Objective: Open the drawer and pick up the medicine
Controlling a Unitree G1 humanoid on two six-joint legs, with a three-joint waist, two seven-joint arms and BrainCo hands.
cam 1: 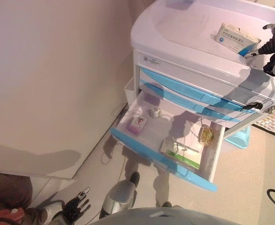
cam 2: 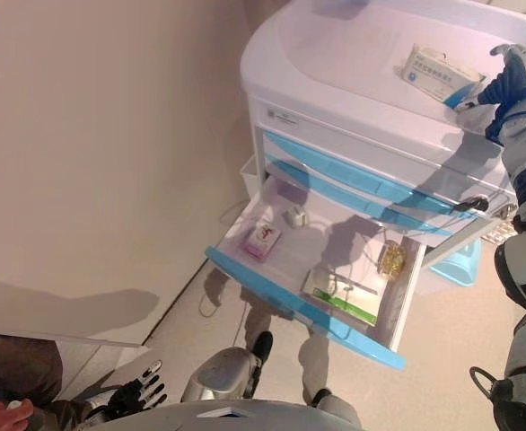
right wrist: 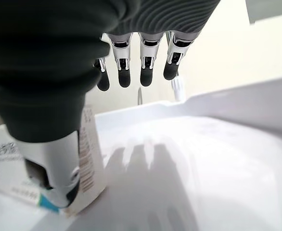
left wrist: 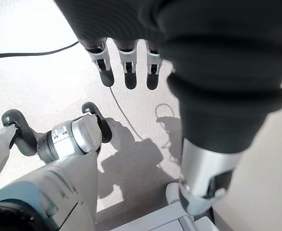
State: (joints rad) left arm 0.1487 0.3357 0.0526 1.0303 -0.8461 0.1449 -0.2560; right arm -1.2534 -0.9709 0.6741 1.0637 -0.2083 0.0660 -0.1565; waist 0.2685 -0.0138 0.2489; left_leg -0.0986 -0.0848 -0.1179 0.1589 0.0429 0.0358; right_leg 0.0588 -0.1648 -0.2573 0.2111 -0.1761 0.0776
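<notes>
A white cabinet (cam 1: 184, 28) has its lowest blue-fronted drawer (cam 1: 161, 161) pulled open. In it lie a pink box (cam 1: 138, 123), a small white item (cam 1: 154, 112), a gold blister pack (cam 1: 206, 135) and a green-and-white box (cam 1: 180, 152). A white-and-blue medicine box (cam 1: 236, 38) lies on the cabinet top. My right hand (cam 1: 274, 44) is at that box's right end; in the right wrist view its fingers (right wrist: 146, 62) are straight and the thumb (right wrist: 54, 178) rests against the box (right wrist: 90, 159). My left hand (cam 1: 76, 206) hangs low by the floor, fingers (left wrist: 126, 67) relaxed and empty.
Two upper drawers (cam 1: 189, 89) are shut. A white lattice basket stands to the cabinet's right, with a blue container (cam 1: 240, 136) below. A wall runs along the left. A person (cam 1: 6, 197) shows at the bottom left corner.
</notes>
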